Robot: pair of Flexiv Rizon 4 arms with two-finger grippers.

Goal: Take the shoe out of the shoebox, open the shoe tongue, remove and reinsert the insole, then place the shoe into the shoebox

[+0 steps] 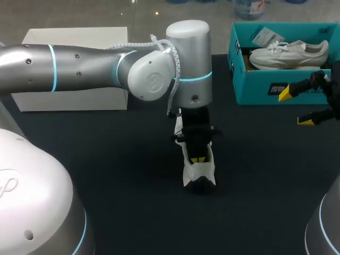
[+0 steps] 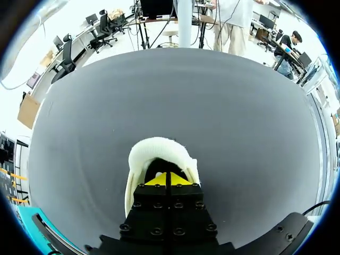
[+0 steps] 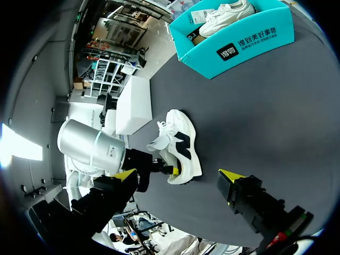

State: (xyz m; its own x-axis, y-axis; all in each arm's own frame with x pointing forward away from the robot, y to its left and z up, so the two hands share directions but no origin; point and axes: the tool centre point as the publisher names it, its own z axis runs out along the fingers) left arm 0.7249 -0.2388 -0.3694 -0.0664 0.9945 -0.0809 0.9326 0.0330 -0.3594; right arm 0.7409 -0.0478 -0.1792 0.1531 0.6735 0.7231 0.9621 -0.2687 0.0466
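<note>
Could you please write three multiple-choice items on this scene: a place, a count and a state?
1. The shoe at the left hand is: A in the shoebox; B on the table; C in the right hand.
2. Shoes in view: A one; B two; C three.
3. The right hand is: A open; B shut on a shoe; C shut on the shoebox.
B, it rests on the table; B, a second shoe lies in the shoebox; A, nothing between its spread fingers.
</note>
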